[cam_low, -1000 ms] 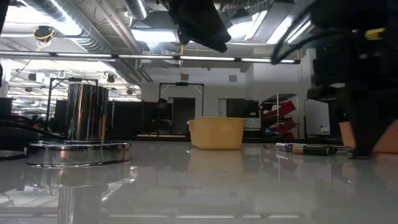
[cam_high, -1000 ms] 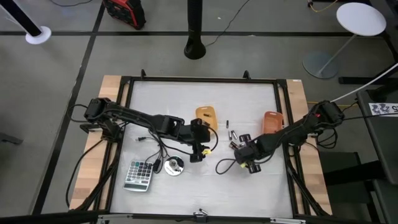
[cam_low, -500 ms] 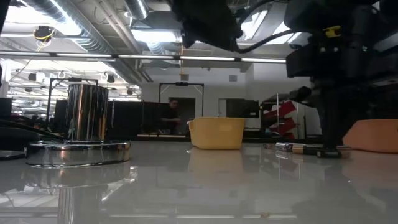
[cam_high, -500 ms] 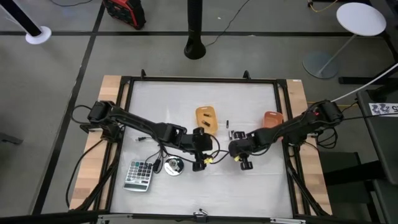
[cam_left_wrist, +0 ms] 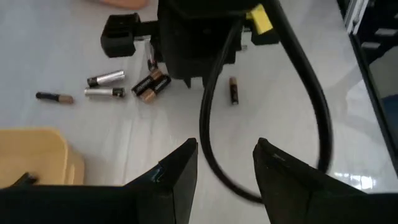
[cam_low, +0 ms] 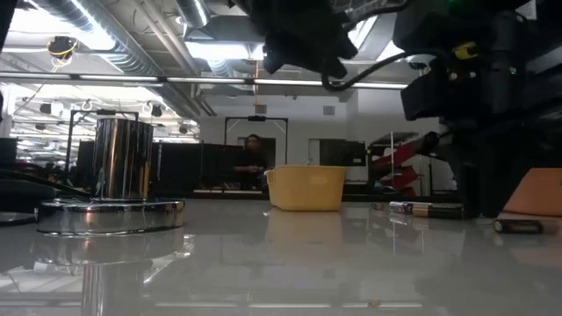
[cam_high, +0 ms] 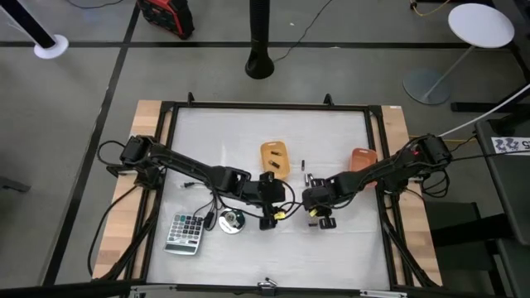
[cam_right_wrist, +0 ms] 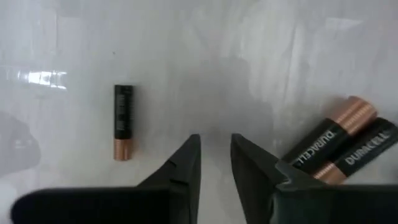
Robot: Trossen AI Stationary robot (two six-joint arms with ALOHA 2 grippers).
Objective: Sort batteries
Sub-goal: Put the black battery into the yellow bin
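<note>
Right gripper [cam_right_wrist: 214, 163] hangs low over the table [cam_high: 248, 136] near its centre, empty, its fingers parted only by a narrow gap. In its wrist view a small slim battery [cam_right_wrist: 123, 122], black with a copper end, lies flat on the table, apart from the fingertips, towards ten o'clock of them. Its long axis runs roughly parallel to the fingers, copper end nearest the wrist. A pair of larger batteries [cam_right_wrist: 339, 148] lies side by side, touching, towards three o'clock, axes slanted.

In the high view the right gripper [cam_high: 319, 207] sits at about five o'clock from the yellow tray [cam_high: 276, 157]; the orange tray [cam_high: 362, 161] lies at its two o'clock. The left gripper [cam_high: 269, 207] is moving close alongside, at nine o'clock of the right one, fingers spread, holding nothing. Its wrist view shows further batteries [cam_left_wrist: 106, 85] scattered beyond the right arm.

Judgement: the right arm is nearer the slim battery. The fingers would need to shift sideways and widen to straddle it.
</note>
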